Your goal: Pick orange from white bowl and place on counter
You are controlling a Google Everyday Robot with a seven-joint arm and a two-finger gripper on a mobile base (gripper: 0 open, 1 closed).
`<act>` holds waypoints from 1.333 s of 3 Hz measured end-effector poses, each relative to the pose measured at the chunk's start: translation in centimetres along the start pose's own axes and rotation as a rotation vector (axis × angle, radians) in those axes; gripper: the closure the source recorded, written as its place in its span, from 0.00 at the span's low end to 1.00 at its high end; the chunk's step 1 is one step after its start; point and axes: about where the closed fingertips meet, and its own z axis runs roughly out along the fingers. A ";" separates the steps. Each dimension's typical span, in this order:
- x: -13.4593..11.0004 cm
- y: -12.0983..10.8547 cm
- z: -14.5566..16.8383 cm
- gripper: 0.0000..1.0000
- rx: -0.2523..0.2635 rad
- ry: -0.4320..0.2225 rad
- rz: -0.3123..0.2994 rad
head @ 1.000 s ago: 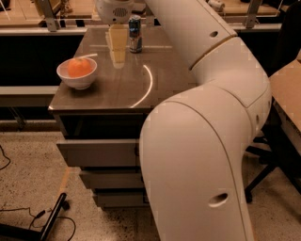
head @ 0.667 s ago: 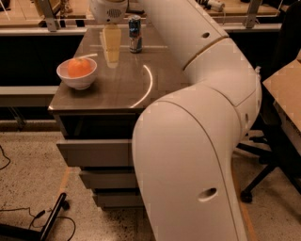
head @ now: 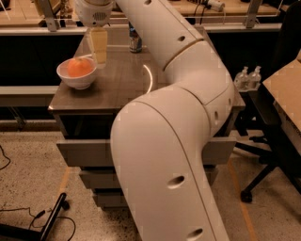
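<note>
The orange (head: 79,67) lies in the white bowl (head: 83,83), which stands near the left edge of the grey-brown counter (head: 117,89). My gripper (head: 99,57) hangs down from the white wrist just to the right of the bowl. Its tip is well above the bowl's rim at the back right. It holds nothing that I can see. The large white arm (head: 164,141) fills the middle of the view and hides the right part of the counter.
A dark can (head: 135,41) stands at the back of the counter. Drawers (head: 84,153) lie below the top. A pale wooden bench with metal posts (head: 47,14) runs behind. A black chair (head: 273,141) and two small bottles (head: 248,77) are at the right.
The gripper has moved left across the counter, from near the can to right beside the bowl. The orange and the bowl have not moved.
</note>
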 end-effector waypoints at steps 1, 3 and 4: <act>-0.7 -0.8 1.7 0.09 -0.014 0.003 -0.028; -1.1 -1.6 3.7 0.12 -0.032 0.004 -0.060; -1.2 -1.9 4.2 0.17 -0.033 0.006 -0.073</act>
